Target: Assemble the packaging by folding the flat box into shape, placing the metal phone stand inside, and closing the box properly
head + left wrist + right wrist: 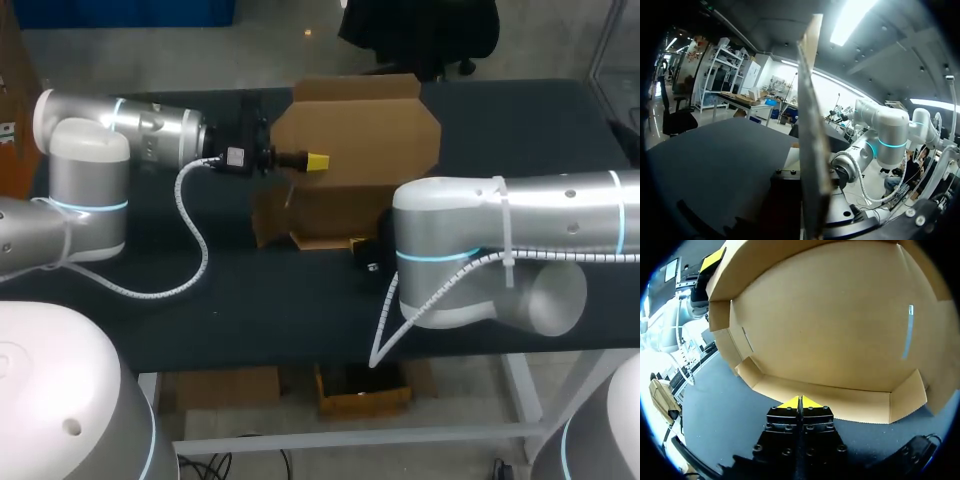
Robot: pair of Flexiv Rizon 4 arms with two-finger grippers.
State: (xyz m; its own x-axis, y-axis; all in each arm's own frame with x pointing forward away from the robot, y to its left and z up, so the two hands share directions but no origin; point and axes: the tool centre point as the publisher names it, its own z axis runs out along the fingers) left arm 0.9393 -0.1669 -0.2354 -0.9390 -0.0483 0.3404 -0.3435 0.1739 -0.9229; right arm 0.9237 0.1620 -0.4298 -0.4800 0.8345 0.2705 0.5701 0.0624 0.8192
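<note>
Right gripper (800,401), tips pressed together and empty, sits low over the tabletop (720,410) right at the box's (840,330) short front wall, probably bracing it. Ahead, the left gripper (317,160) seems clamped on the upright lid panel (360,130), holding the box open for loading.

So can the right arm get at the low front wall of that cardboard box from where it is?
Probably yes. The right gripper, tips shut, sits just before the box's front wall with only bare table between; the left gripper is up at the tall back flap.
</note>
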